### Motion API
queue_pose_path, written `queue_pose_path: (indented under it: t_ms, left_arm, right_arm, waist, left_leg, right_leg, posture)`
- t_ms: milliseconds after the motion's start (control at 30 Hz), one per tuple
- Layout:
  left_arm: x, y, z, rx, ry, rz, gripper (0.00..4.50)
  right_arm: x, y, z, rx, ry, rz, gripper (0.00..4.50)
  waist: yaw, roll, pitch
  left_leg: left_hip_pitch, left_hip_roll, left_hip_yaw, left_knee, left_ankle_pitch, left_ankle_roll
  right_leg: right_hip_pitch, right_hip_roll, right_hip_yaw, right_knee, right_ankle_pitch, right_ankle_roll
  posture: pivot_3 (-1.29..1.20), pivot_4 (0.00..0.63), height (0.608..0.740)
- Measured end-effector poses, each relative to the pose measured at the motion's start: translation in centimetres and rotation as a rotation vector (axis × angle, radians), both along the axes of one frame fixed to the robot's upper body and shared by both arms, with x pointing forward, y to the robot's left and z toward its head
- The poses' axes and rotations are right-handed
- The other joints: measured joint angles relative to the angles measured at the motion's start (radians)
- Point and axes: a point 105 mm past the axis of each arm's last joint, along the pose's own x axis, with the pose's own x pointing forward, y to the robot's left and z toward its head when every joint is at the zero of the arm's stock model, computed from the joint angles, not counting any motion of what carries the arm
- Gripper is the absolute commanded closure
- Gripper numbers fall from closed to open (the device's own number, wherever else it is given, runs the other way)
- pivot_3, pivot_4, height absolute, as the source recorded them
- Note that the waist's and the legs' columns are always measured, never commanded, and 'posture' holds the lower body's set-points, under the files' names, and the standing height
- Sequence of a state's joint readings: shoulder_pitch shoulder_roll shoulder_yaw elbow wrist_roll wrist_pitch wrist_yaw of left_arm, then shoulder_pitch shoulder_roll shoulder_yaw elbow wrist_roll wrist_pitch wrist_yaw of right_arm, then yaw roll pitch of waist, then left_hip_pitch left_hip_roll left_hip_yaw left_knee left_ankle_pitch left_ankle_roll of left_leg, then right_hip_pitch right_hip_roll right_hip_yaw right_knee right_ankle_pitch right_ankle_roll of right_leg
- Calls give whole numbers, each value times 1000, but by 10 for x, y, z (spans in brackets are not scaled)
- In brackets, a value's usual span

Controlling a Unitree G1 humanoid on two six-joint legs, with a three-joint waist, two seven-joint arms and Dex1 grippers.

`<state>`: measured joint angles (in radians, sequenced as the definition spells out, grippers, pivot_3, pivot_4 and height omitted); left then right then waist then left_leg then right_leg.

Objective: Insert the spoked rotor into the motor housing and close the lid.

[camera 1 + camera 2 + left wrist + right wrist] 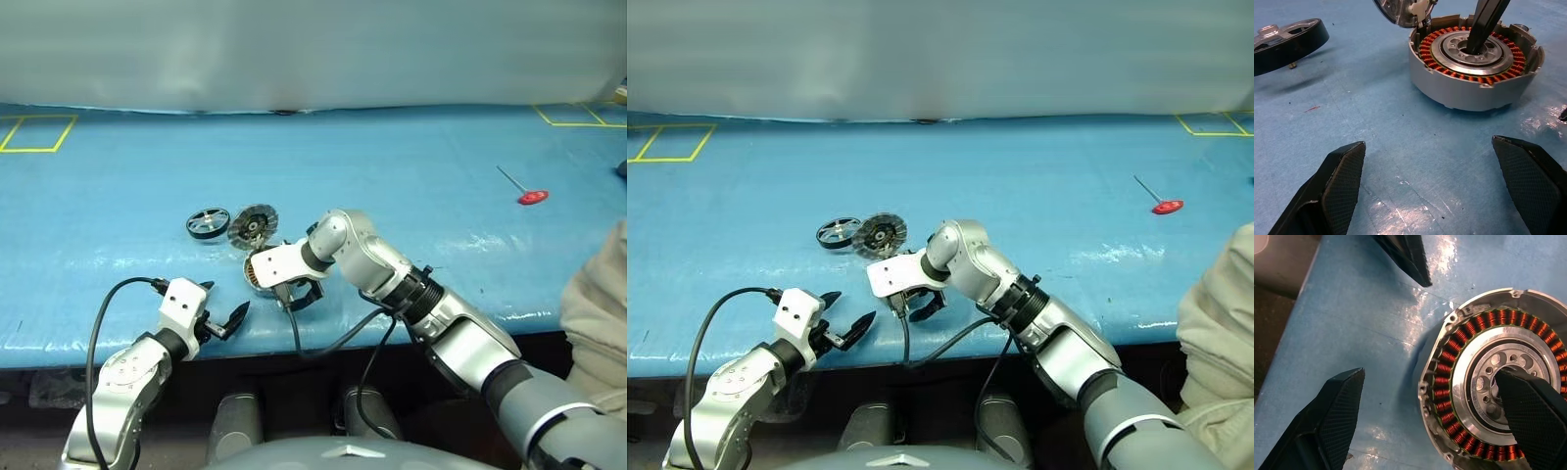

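At center frame, the right gripper (1432, 406) is spread wide with one finger over the motor housing (1474, 73) hub, left gripper (1442, 188) spread nearby, spoked rotor (208, 223) lying apart upper left; lifting carelessly could snag windings.

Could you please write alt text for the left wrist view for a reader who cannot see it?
An open motor housing with copper windings sits on a blue table, one black finger of the right gripper reaching to its hub. The spoked rotor lies apart; the left gripper is open nearby.
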<state>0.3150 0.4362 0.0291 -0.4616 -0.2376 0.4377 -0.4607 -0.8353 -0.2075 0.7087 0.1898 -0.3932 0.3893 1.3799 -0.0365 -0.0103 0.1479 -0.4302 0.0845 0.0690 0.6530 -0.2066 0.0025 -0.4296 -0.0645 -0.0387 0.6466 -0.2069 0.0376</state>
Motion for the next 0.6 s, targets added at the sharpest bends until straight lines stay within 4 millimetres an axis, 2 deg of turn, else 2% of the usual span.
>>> queue_pose_path:
  t_ms: [600]
  left_arm:
    - [0, -1, -3, -6, 17, -15, 0]
  right_arm:
    - [4, 0, 4, 5, -30, -7, 39]
  waist:
    - [11, 0, 0]
  left_leg:
    - [-1, 0, 0, -1, 0, -1]
  right_leg:
    - [-1, 0, 0, -1, 0, -1]
  posture:
    - [0, 150, 740]
